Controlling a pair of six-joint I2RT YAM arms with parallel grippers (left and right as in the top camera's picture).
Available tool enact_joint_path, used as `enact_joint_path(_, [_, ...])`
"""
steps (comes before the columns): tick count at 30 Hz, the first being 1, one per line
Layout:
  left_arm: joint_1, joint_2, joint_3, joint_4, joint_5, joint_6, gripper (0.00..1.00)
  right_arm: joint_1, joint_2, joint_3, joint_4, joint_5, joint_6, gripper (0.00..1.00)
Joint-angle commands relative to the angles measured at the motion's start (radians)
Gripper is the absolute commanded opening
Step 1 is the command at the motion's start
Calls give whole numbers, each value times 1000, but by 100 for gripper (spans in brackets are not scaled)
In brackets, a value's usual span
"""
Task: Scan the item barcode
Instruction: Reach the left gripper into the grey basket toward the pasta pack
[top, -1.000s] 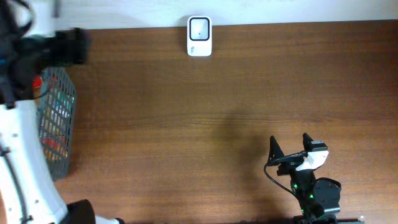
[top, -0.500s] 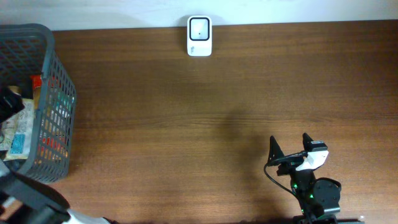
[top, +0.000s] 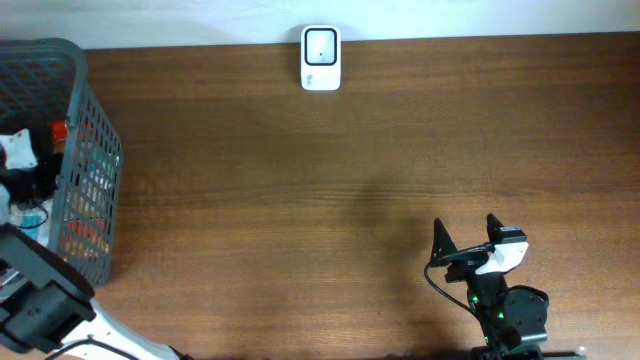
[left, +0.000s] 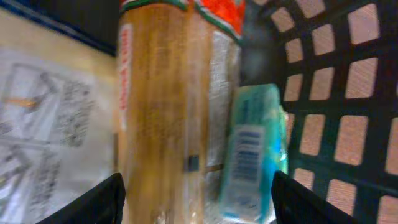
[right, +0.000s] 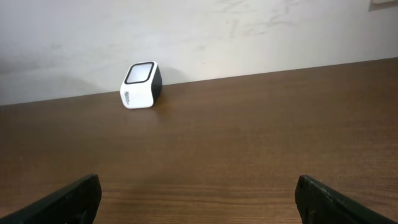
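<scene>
My left gripper (left: 196, 200) is down inside the grey mesh basket (top: 97, 170) at the table's left end, and from overhead only the wrist (top: 28, 172) shows there. Its jaws stand open, straddling a brown packet with a red top (left: 163, 112) and a teal packet with a barcode label (left: 252, 155). I cannot tell whether the fingers touch either packet. The white barcode scanner (top: 321, 58) stands at the table's far edge, also in the right wrist view (right: 141, 85). My right gripper (top: 466, 235) rests open near the front right, nothing between its fingers (right: 74, 199).
A white printed pack (left: 50, 124) lies left of the brown packet. The basket wall (left: 323, 93) rises close on the right of the teal packet. Bare brown wood (top: 330, 200) runs between the basket and the right arm.
The left arm swung off the basket's far side and came down into it. Its jaws have narrowed around the packets. The right arm has not moved.
</scene>
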Motion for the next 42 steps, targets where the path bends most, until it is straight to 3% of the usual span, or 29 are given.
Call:
enact_joint_path(1, [-14,27,6,5,21,12,73,3,-3,-8,0,-2,5,99])
enact_joint_path(4, [-16,52,6,14,-66,-23,71,3,-3,-8,0,-2,5,99])
enact_joint_path(10, [-14,61,6,53,-185,-87,78,3,-3,-8,0,-2,5,99])
enact_joint_path(14, [-26,78,4,49,-187,-90,77,3,-3,-8,0,-2,5,99])
enact_joint_path(16, [-61,142,-1,46,-162,-90,72,3,-3,-8,0,-2,5,99])
enact_joint_path(19, [-98,184,-1,43,-146,-90,42,3,-3,-8,0,-2,5,99])
enact_joint_path(20, [-109,184,0,47,-147,-90,23,3,-3,-8,0,-2,5,99])
enact_joint_path(22, [-112,184,15,43,-146,-114,2,3,-3,-8,0,-2,5,99])
enact_joint_path(23, [-109,184,42,24,-146,-124,0,3,-3,-8,0,-2,5,99])
enact_joint_path(31, [-109,100,665,-391,-163,-124,0,3,-3,-8,0,-2,5,99])
enact_joint_path(33, [-111,37,831,-493,-272,-174,0,3,-3,-8,0,-2,5,99])
enact_joint_path(40, [-113,-95,892,-587,-386,-185,0,3,-3,-8,0,-2,5,99])
enact_joint_path(42, [-113,-97,890,-628,-672,-366,0,3,-3,-8,0,-2,5,99])
